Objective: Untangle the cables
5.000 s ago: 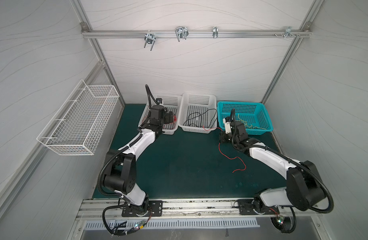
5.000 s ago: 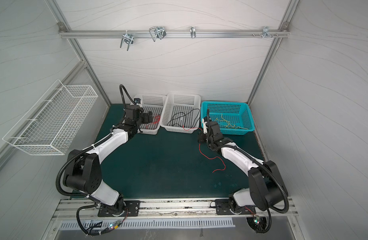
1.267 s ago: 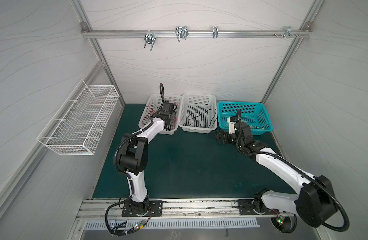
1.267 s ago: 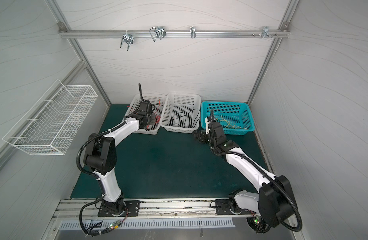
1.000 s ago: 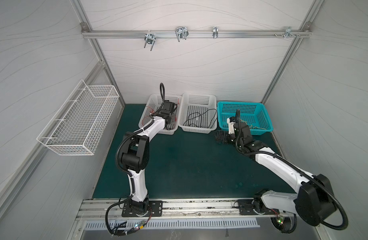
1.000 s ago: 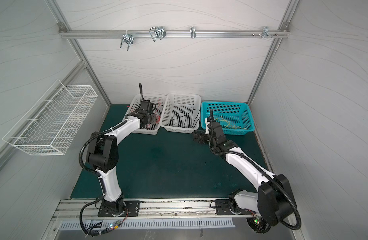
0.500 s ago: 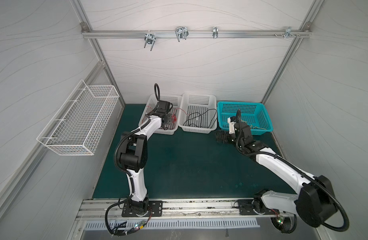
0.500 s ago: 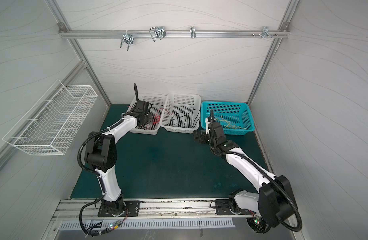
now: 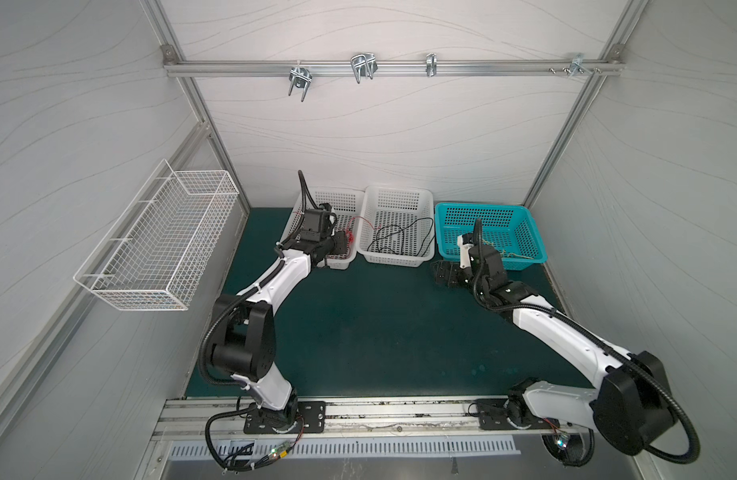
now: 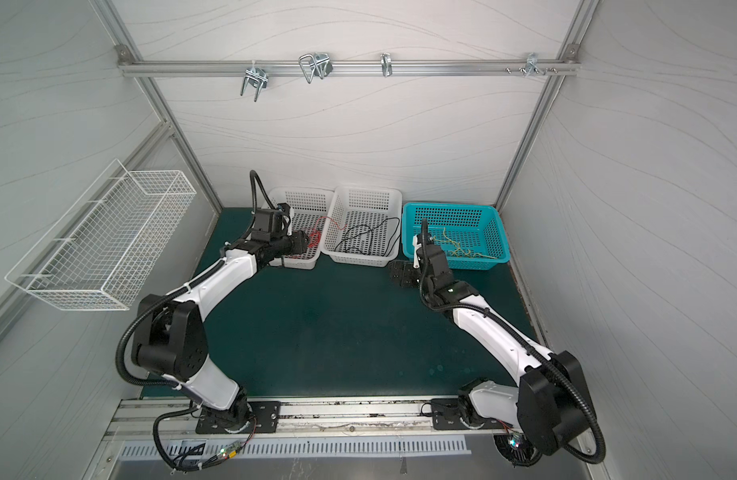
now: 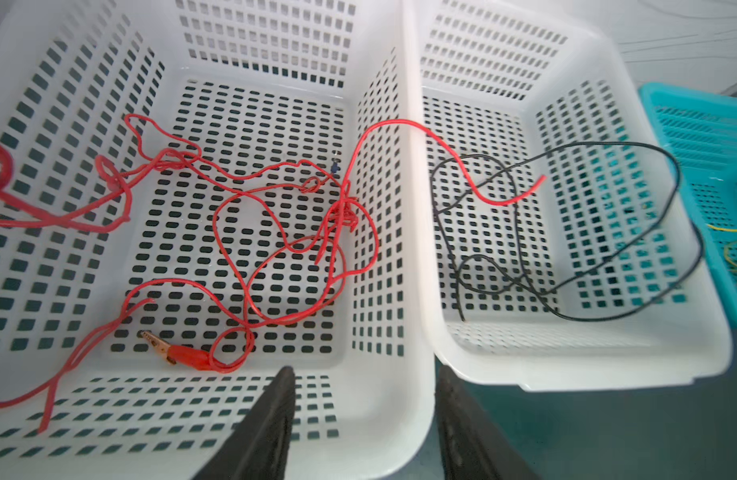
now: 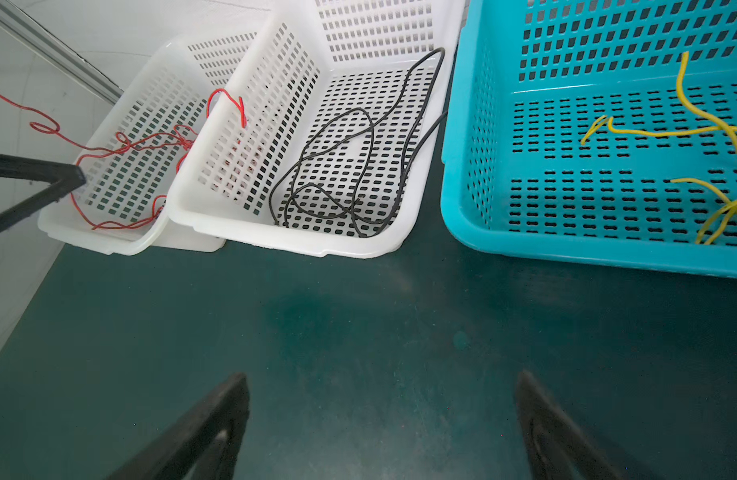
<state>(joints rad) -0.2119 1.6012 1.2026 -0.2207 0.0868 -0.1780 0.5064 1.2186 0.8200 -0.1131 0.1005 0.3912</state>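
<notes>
A tangled red cable (image 11: 250,232) with a red clip on one end lies in the left white basket (image 9: 337,195). One loose end is draped over the rim into the middle white basket (image 9: 400,191). A black cable (image 11: 566,232) lies coiled in that middle basket. Yellow cable (image 12: 712,129) lies in the teal basket (image 9: 483,206). My left gripper (image 11: 364,374) hangs open and empty over the left basket's near corner. My right gripper (image 12: 383,382) is wide open over bare mat in front of the middle and teal baskets.
The three baskets stand side by side along the back wall on the dark green mat (image 9: 379,332). A white wire basket (image 9: 159,241) hangs on the left wall. Metal hooks (image 9: 362,68) sit on the overhead rail.
My left gripper has opened and let go of the red cable, which now lies in the left basket, and the arm has drawn back a little. The right arm has also let go of the red cable and drawn back a little.
</notes>
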